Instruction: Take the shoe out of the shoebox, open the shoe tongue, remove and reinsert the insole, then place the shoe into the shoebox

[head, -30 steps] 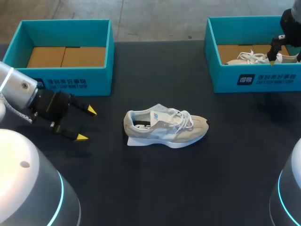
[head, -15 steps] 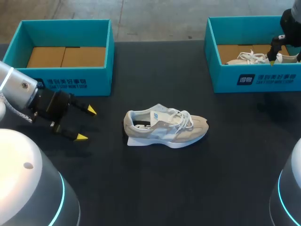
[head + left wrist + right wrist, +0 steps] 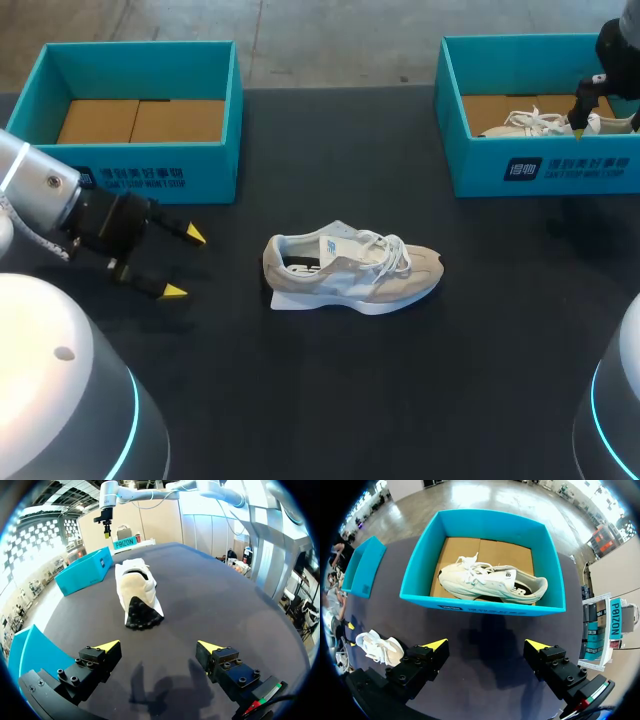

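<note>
A shoe (image 3: 350, 272) stands on the bench (image 3: 330, 400) ahead of the left gripper (image 3: 184, 264), a second shoe (image 3: 492, 582) lies in the right shoebox (image 3: 485, 607) ahead of the right gripper (image 3: 486, 645), and both grippers gape wide, holding nothing.

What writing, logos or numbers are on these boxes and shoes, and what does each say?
Front wall of the left shoebox: a dark logo square and lines of dark print, too small to read surely.
Front wall of the right shoebox: the same kind of dark print, too small to read.
Side of the shoe on the table: a small dark mark, blurred.
Side of the shoe in the box: a dark mark, blurred.
</note>
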Motion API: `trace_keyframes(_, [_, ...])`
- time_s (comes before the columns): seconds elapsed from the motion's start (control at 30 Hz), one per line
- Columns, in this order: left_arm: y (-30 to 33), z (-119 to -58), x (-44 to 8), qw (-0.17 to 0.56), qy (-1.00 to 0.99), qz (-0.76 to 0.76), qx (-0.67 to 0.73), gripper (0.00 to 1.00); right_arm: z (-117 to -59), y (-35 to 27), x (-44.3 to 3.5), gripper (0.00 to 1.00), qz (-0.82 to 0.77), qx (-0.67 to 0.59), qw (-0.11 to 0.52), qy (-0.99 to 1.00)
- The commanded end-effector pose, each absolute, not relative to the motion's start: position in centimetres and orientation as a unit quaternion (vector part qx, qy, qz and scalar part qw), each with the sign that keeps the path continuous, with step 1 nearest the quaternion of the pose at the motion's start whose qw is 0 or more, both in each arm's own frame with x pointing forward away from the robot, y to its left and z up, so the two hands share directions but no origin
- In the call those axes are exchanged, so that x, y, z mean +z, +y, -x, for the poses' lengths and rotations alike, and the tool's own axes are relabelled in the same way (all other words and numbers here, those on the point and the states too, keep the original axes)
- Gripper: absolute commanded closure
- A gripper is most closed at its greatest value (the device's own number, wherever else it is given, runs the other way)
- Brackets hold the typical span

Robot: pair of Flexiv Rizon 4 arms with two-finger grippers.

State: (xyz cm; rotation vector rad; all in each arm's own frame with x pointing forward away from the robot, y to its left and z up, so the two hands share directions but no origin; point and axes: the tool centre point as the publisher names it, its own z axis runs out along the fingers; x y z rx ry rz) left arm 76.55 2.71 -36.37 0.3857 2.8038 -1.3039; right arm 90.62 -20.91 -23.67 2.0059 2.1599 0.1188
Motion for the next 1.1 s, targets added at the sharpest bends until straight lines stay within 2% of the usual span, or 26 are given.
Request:
trace_keyframes(0.03, [2.7, -76.6, -36.5, 0.018, 0.897, -0.116, -0.425, 0.0, -90.6, -20.9, -23.7, 0.0, -0.677, 0.04, 0.096, 0.729])
trace_keyframes(0.47, [2.1, -77.5, -38.7, 0.015, 0.867, -0.033, -0.497, 0.0, -90.6, -20.9, -23.7, 0.0, -0.677, 0.04, 0.096, 0.729])
trace_keyframes(0.77, [1.8, -77.7, -39.1, -0.022, 0.85, -0.011, -0.526, 0.0, -90.6, -20.9, -23.7, 0.0, -0.677, 0.04, 0.096, 0.729])
trace_keyframes(1.1, [1.8, -77.6, -39.2, -0.026, 0.847, -0.006, -0.531, 0.0, -90.6, -20.9, -23.7, 0.0, -0.677, 0.04, 0.096, 0.729])
